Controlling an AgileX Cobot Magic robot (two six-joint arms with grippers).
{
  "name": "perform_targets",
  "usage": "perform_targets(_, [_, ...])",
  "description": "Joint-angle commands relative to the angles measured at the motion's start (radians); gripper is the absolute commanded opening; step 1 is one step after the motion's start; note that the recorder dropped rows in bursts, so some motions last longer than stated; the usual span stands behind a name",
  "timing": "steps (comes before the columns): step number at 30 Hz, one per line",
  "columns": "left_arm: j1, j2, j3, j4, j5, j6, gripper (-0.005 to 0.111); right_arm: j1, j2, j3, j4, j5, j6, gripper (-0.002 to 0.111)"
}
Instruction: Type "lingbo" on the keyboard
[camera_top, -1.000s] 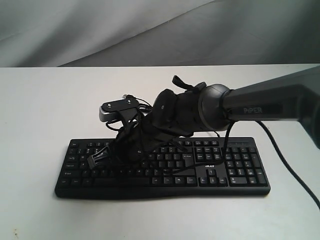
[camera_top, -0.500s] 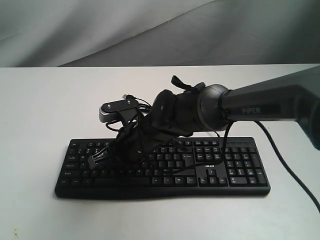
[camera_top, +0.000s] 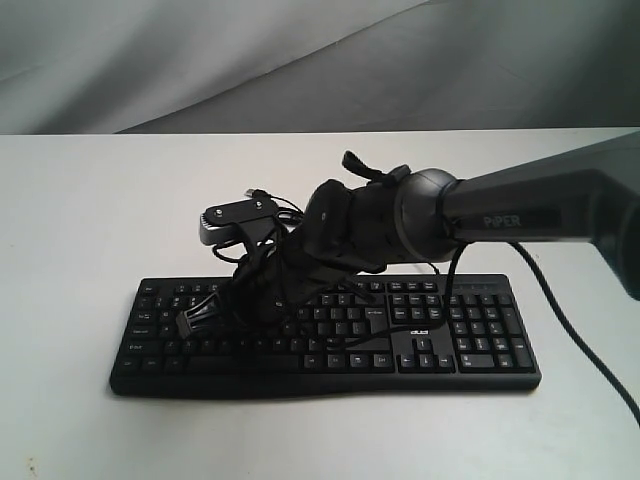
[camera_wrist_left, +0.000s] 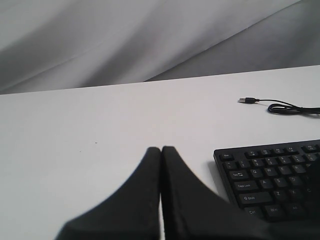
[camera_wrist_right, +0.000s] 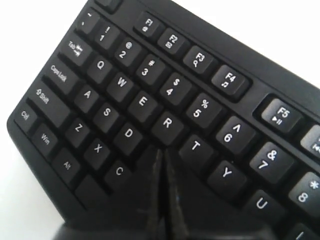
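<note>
Keyboard (camera_top: 470, 335) is sitting under your right gripper (camera_wrist_right: 161, 156), its jaws pinched together and empty just beside the R key; your left gripper (camera_wrist_left: 161, 150) is hanging closed and empty too.

Right arm (camera_top: 520, 215) low over black keyboard (camera_top: 480, 345) on white table (camera_top: 90, 210).

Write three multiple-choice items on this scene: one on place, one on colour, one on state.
1. The right gripper is over the keyboard's
A. number pad
B. letter keys
C. arrow keys

2. The keyboard's legends are
A. white
B. red
C. yellow

3. The left gripper is
A. wide open
B. holding a cable
C. shut on nothing

Key:
1 B: it ends beside the R and T keys.
2 A: white letters show on the black keys.
3 C: its jaws touch with nothing between them.
</note>
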Motion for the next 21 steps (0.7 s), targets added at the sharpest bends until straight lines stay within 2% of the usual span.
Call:
perform_targets(1, [0.002,-0.003,0.004,-0.008,-0.005,-0.004,0.001,0.001,-0.020,-0.002,-0.015,0.019,0.000,0.000])
perform_targets(9, [0.002,-0.003,0.004,-0.008,-0.005,-0.004,0.001,0.001,-0.065,-0.002,-0.056,0.061,0.011,0.000])
perform_targets(15, [0.002,-0.003,0.004,-0.008,-0.005,-0.004,0.001,0.001,-0.065,-0.002,-0.166,0.085,0.118,0.000])
perform_targets(21, [0.002,-0.003,0.004,-0.008,-0.005,-0.004,0.001,0.001,-0.065,0.021,-0.168,0.066,0.128,0.000])
